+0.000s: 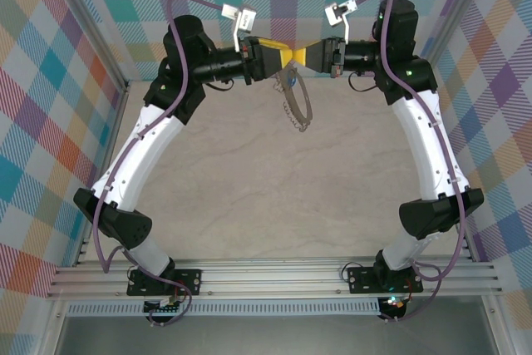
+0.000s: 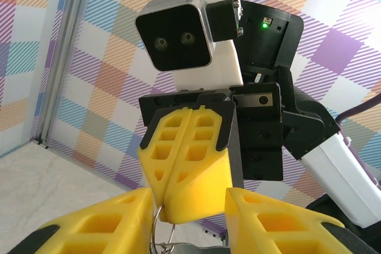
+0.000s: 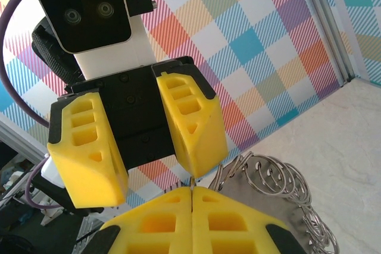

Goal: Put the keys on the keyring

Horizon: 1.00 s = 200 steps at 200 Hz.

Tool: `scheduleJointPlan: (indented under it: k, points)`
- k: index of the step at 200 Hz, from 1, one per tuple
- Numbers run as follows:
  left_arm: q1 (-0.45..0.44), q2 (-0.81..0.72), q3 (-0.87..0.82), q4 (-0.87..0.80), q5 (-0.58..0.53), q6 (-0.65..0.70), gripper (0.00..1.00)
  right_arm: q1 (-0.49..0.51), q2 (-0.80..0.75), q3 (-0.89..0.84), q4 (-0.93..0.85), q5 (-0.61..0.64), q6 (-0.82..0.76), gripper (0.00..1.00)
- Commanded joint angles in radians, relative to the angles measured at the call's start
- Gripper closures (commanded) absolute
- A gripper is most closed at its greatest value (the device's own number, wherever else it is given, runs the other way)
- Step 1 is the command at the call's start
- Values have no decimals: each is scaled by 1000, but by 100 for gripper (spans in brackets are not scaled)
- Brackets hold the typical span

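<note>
While the two arms meet tip to tip over the far side of the table [image 1: 274,189], the right gripper [image 2: 174,212] has its fingers pressed together on the thin wire of the keyring [image 3: 271,179]. The ring hangs just below the tips, its small loops bunched along the rim. The left gripper [image 3: 158,173] is partly open, its fingers either side of the right's tips.

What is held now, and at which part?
The right end effector pinches the keyring by its thin rim; the left end effector is open, empty.
</note>
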Motion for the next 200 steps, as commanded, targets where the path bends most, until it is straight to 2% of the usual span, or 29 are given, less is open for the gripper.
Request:
scheduleJointPlan:
  k: [1,87,136,200]
  points:
    - [-11,-23,-5,-2,-11,25,63,-4,-39,-2,28,-5,-12,100]
    - [-11,-44,-40,-22,-46,54,63,-5,-58,-13,1,-3,-33,100]
    - [-13,-32,-43,26,-3,7,77,-6,-62,-24,25,-5,-18,100]
    - [-31,-20,-37,33,33,-9,79,-6,-66,-31,33,-2,-13,100]
